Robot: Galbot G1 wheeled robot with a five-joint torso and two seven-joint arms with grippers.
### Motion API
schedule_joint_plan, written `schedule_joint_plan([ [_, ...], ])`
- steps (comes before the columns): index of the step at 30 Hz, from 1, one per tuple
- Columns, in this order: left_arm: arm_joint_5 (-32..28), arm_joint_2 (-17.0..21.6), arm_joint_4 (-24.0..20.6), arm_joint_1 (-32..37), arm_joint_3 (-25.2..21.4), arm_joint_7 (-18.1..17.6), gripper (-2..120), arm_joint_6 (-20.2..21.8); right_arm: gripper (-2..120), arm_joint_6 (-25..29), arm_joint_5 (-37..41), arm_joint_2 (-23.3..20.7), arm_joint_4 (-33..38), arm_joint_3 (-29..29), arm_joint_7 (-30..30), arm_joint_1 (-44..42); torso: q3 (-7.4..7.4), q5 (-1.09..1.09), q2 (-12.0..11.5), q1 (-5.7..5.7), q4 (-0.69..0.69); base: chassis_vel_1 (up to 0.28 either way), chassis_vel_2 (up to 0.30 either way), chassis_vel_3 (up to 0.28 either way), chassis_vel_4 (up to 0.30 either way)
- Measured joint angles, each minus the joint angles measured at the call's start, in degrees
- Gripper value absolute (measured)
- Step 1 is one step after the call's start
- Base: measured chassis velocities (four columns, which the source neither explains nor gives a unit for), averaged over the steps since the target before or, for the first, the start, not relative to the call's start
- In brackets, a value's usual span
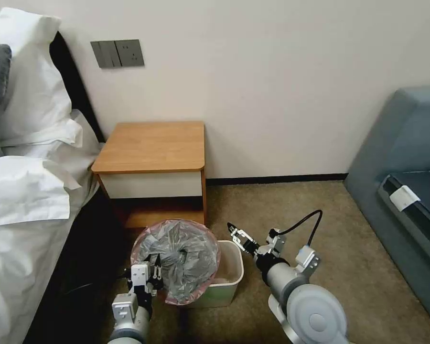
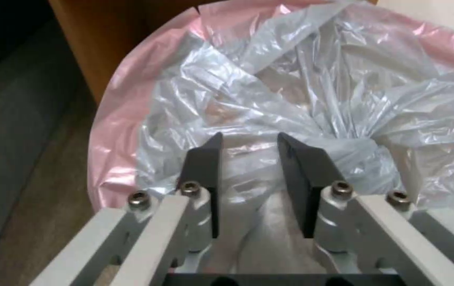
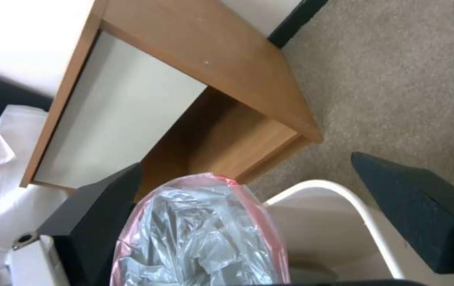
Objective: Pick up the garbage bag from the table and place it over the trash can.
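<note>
The garbage bag (image 1: 186, 253), crinkly grey plastic with a pink edge, stands spread like a disc over the left part of the cream-white trash can (image 1: 231, 282). My left gripper (image 1: 155, 273) is at the bag's near-left side. In the left wrist view its fingers (image 2: 206, 167) stand apart, with the bag (image 2: 312, 87) showing between them. My right gripper (image 1: 235, 234) hangs open above the can's far right rim, clear of the bag. Between its fingers, the right wrist view shows the bag (image 3: 206, 234) and the can's rim (image 3: 344, 190). The table (image 1: 153, 145) stands just behind, its top bare.
A bed with white linen (image 1: 28, 191) runs along the left, close to my left arm. A grey sofa (image 1: 406, 157) is at the right. Open carpet (image 1: 320, 210) lies between the can and the sofa. A wall with a switch plate (image 1: 117, 52) is behind the table.
</note>
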Motion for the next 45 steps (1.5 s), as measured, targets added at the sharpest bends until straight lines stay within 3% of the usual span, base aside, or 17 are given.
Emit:
schedule_joint_plan([
  [2,-0.03,0.0,0.39,-0.37,0.13,-0.02,37,0.05,100,0.0,-0.33,0.0,-0.13,-0.02,-0.09,-0.1,0.0,0.0,0.0,0.0,0.0,0.0,0.0,0.0,0.0],
  [16,-0.19,0.16,1.51,-1.19,1.26,-0.02,43,0.46,100,0.0,-1.19,0.36,-0.86,0.01,-0.32,-0.38,0.0,0.0,0.0,0.0,0.0,0.0,0.0,0.0,0.0],
  [21,-1.34,0.18,2.51,-2.31,1.64,-0.1,52,1.27,100,0.0,-1.26,0.48,-0.89,-0.09,-0.37,-0.51,0.0,0.0,0.0,0.0,0.0,0.0,0.0,0.0,0.0],
  [45,-3.65,1.4,6.46,-6.65,3.04,-1.76,54,3.54,100,0.15,-2.26,1.44,-2.7,-0.32,-0.5,-0.5,0.0,0.01,0.0,0.0,0.0,0.0,0.0,0.0,0.0],
])
